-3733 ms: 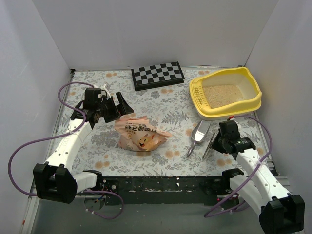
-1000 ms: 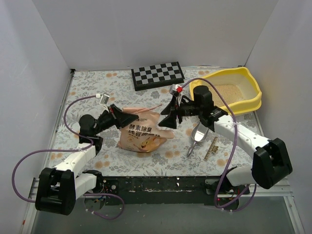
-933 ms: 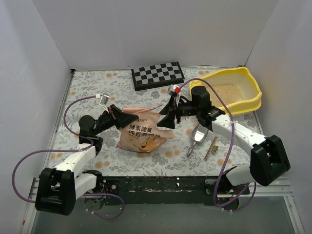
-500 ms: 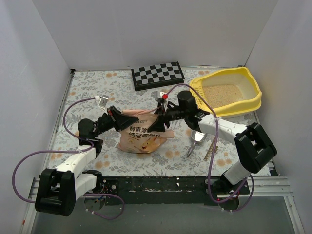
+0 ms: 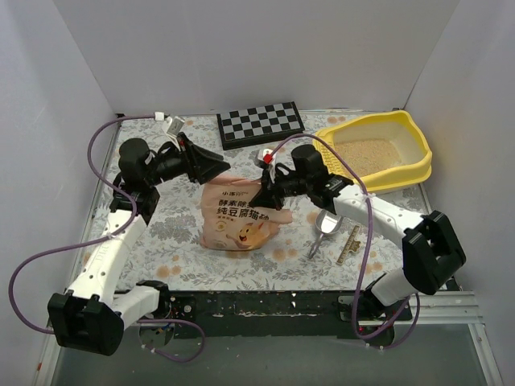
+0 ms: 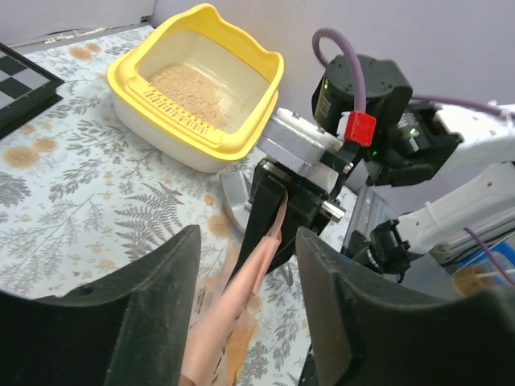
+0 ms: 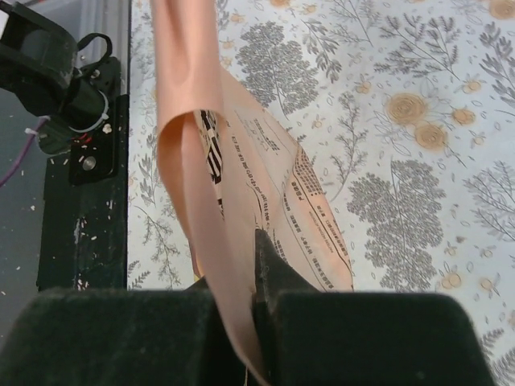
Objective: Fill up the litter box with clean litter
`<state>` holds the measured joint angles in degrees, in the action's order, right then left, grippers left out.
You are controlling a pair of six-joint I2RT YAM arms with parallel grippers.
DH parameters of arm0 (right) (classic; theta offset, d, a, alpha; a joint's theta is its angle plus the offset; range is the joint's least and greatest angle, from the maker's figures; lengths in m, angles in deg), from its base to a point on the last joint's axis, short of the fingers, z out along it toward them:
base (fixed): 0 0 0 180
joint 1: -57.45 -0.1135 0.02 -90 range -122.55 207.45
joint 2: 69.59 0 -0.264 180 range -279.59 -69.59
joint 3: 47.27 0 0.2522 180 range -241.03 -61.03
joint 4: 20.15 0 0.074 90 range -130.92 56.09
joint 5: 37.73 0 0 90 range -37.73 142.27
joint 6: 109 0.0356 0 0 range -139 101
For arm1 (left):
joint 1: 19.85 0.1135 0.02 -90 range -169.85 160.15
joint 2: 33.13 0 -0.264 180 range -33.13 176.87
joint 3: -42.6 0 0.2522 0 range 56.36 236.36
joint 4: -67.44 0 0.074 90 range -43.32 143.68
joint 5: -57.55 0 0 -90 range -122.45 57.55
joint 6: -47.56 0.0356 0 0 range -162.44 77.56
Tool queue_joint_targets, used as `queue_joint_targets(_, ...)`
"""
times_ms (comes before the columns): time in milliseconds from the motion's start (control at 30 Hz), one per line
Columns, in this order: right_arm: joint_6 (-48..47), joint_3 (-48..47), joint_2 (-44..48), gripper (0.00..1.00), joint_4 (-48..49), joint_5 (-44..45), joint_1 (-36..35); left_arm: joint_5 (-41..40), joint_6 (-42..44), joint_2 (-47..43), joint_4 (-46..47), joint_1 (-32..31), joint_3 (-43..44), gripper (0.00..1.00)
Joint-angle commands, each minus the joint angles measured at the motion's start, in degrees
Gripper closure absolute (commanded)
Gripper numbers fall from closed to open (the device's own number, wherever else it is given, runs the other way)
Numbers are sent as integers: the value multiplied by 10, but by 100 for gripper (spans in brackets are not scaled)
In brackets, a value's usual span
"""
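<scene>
top external: scoop (image 5: 328, 220) between bag (image 5: 236, 224), box (image 5: 402, 173)

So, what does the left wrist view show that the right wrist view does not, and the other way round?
Only the left wrist view shows the litter box with the clean litter inside, a corner of the checkerboard, and the right gripper from outside, shut on the edge of the peach bag, which runs between the spread fingers of the left gripper. Only the right wrist view shows the print on the bag's side and the black frame at the table's edge. Both show the bag and the flowered table cover.
</scene>
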<state>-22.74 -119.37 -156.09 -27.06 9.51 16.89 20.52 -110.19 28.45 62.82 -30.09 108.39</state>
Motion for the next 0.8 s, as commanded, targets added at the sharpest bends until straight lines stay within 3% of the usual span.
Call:
queue_joint_targets(0,-97,-72,53,99,-162,63,25,-27,146,-17,-214,-14,67,47)
queue_joint_targets(167,-150,-119,82,99,-276,56,28,-42,244,30,-321,-64,158,47)
queue_joint_targets(333,-181,-135,94,99,-351,29,28,-103,349,60,-362,-140,168,47)
queue_joint_targets(500,-180,-100,128,99,-346,9,27,-149,409,74,-365,-181,156,46)
queue_joint_targets(767,-169,-72,139,99,-327,1,27,-146,442,108,-370,-221,128,46)
